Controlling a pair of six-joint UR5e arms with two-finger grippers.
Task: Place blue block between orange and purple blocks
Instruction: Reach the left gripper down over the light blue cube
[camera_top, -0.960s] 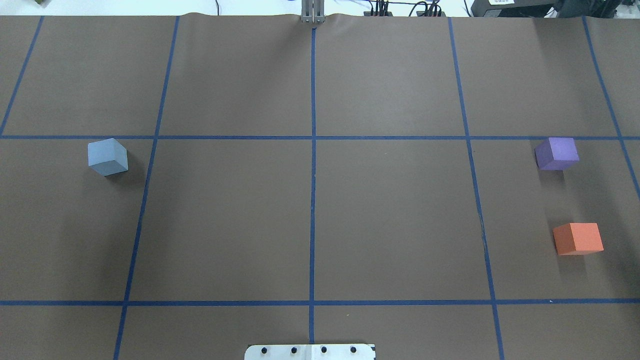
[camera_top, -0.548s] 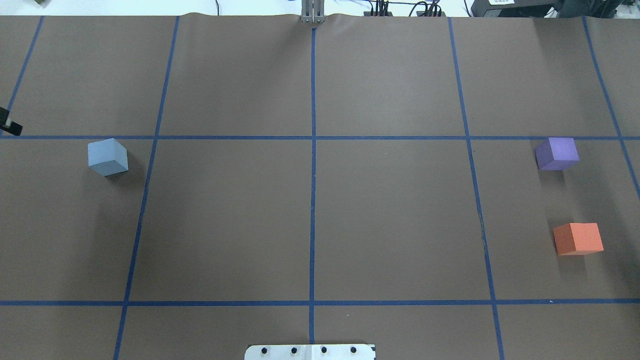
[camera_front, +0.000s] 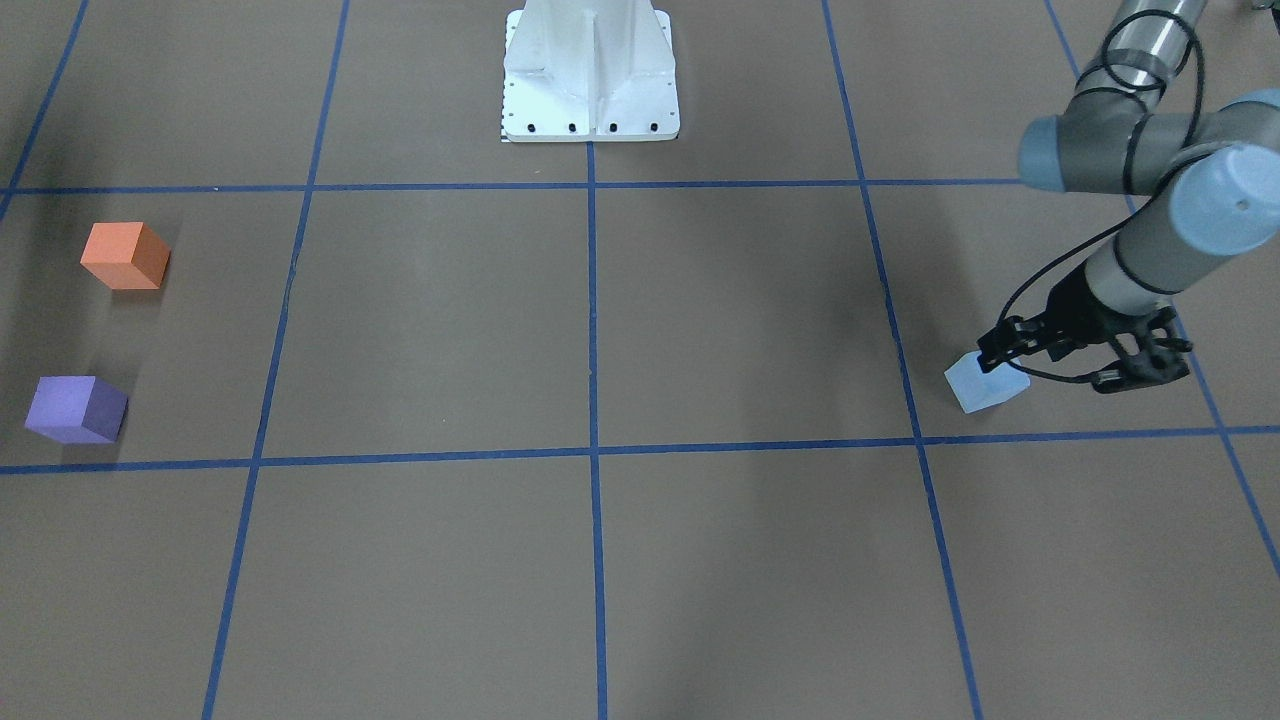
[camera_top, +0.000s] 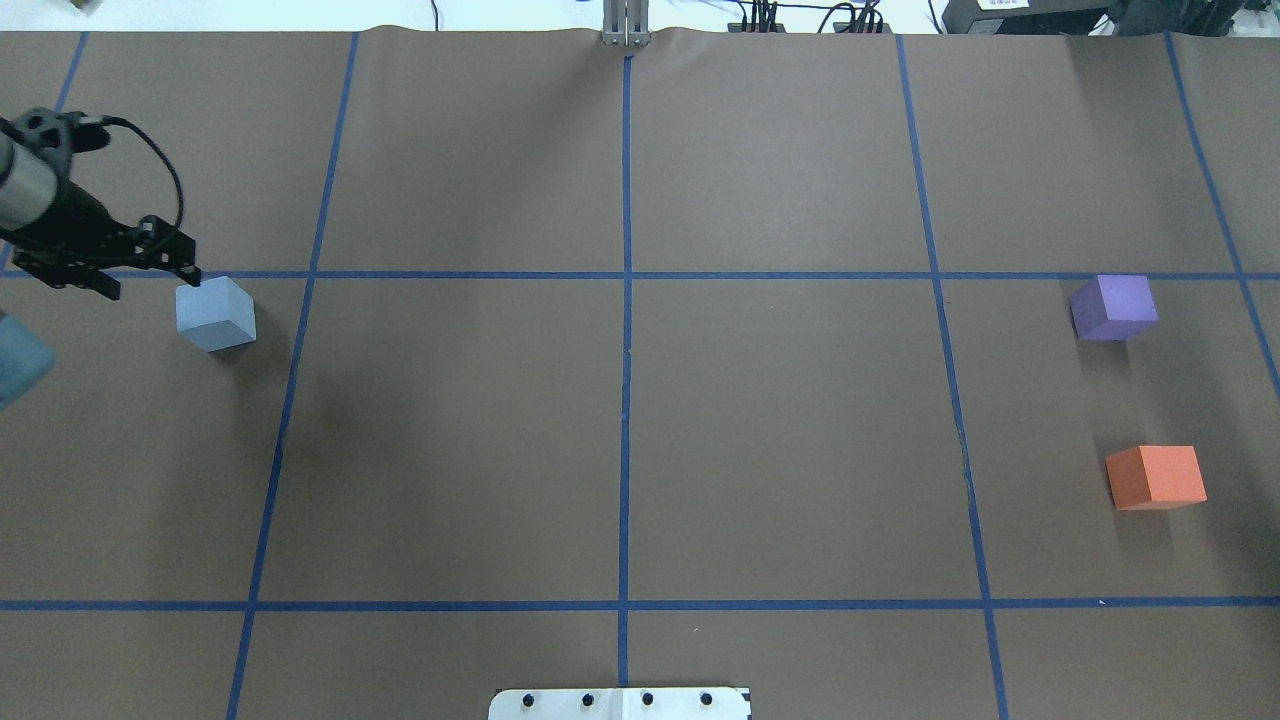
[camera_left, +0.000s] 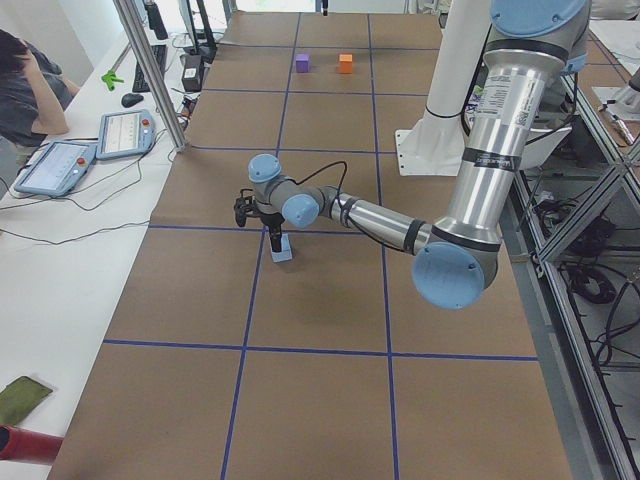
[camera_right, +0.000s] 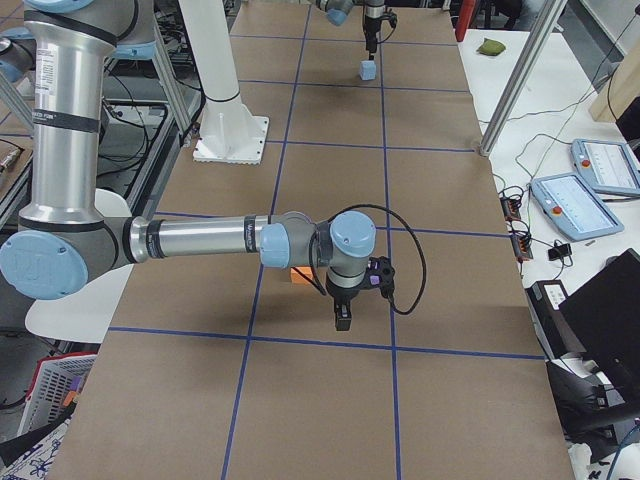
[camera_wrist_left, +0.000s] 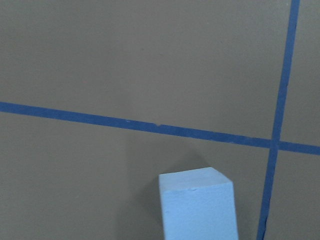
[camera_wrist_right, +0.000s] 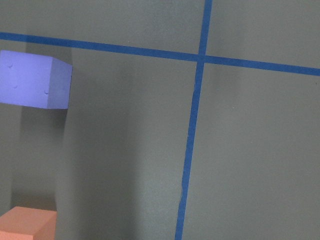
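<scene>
The light blue block (camera_top: 215, 313) sits at the table's left side; it also shows in the front view (camera_front: 985, 385) and at the bottom of the left wrist view (camera_wrist_left: 197, 205). My left gripper (camera_top: 150, 283) is open and empty. It hovers just left of and above the block, with one fingertip (camera_front: 988, 357) over its edge. The purple block (camera_top: 1114, 307) and the orange block (camera_top: 1156, 477) lie apart at the far right, and both show in the right wrist view. My right gripper (camera_right: 342, 318) shows only at the top edge of the left view and in the exterior right view, near the orange block; I cannot tell if it is open or shut.
Blue tape lines (camera_top: 626, 300) divide the brown table cover into squares. The white robot base (camera_front: 590, 75) stands at the table's middle edge. Tablets (camera_left: 90, 150) and a metal post (camera_left: 150, 70) stand beside the table, where an operator sits.
My left arm has come into the overhead view from the left edge, and its gripper has moved right, up to the blue block. No block has moved.
</scene>
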